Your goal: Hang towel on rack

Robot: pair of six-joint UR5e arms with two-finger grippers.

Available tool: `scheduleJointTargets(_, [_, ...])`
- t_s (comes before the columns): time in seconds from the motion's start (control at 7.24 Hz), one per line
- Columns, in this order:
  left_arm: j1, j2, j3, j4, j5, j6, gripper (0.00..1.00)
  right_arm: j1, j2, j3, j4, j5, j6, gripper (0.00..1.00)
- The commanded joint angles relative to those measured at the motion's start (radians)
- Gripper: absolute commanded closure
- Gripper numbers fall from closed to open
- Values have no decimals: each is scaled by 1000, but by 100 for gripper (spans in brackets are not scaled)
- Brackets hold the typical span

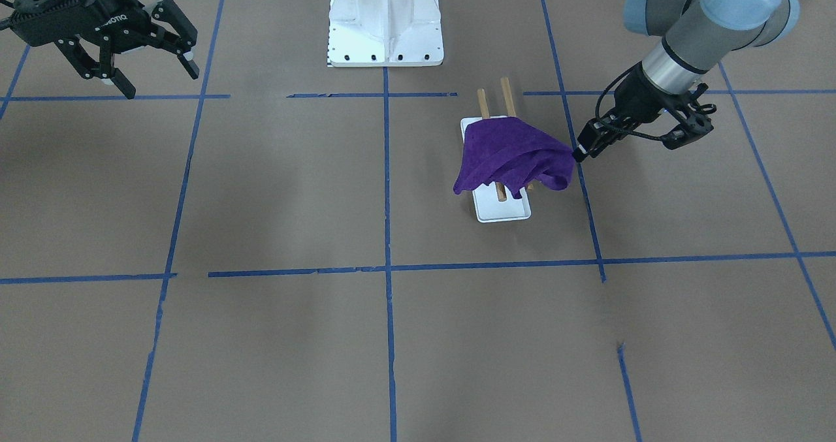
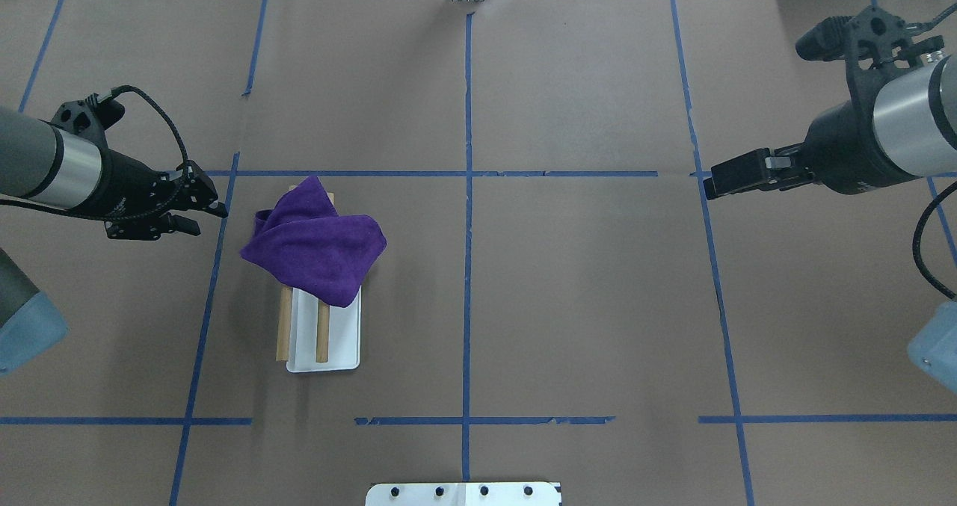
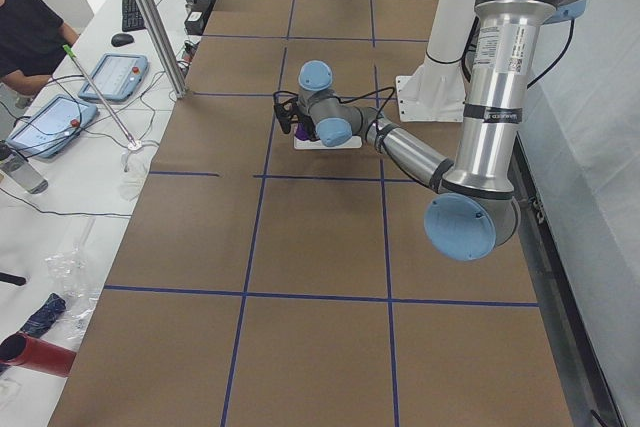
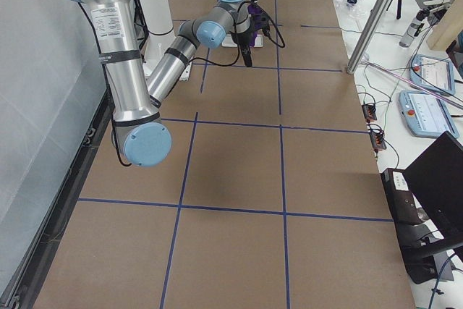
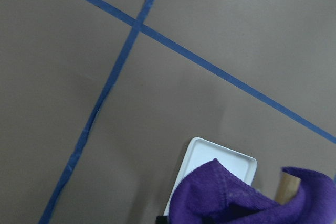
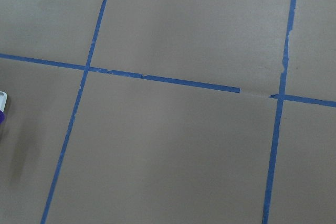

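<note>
Plainly, the purple cloth towel (image 2: 318,255) drapes bunched over both wooden rods of the small white-based rack (image 2: 340,341) on the brown counter (image 2: 568,304). The left gripper (image 2: 209,220) is partly open and empty just beside it. The right gripper (image 1: 160,79) is wide, well apart.

both arms are built alike: silver-grey tubes, darker grey joint housings, round pale-blue end caps. the left arm (image 2: 45,166) has a polished metal ring at the wrist, a black bracket (image 2: 82,111) and a black braided cable (image 2: 168,121). the right arm (image 2: 897,117) shows the same ring. each upper tube carries a white printed label (image 3: 497,47). the right claw (image 1: 160,83) is black with linked fingers and white lettering, seemingly "robotiq"; the left claw (image 2: 211,220) is black too.
</note>
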Motion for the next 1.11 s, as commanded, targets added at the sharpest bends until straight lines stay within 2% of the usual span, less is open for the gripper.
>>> scheduleJointTargets(0.0, [-1, -1, 25, 0, 10, 12, 0, 2, -38, -3, 0, -4, 0, 0])
scheduleJointTargets(0.28, [-34, 52, 16, 1, 2, 280, 0, 70, -115, -66, -3, 7, -26, 0])
scheduleJointTargets(0.41, [-126, 74, 23, 13, -5, 490, 0, 140, -141, -122, -9, 8, -135, 0])
scheduleJointTargets(0.55, [-184, 109, 29, 15, -5, 656, 0, 228, -173, -194, -11, 49, -290, 0])
scheduleJointTargets(0.69, [-262, 127, 35, 32, -28, 776, 0, 358, -186, -303, -12, 183, -449, 0])
scheduleJointTargets(0.83, [-350, 133, 45, 94, -103, 978, 0, 483, -204, -409, -12, 230, -653, 0])
scheduleJointTargets(0.97, [-446, 132, 52, 184, -117, 1190, 0, 574, -203, -518, -12, 232, -822, 0])
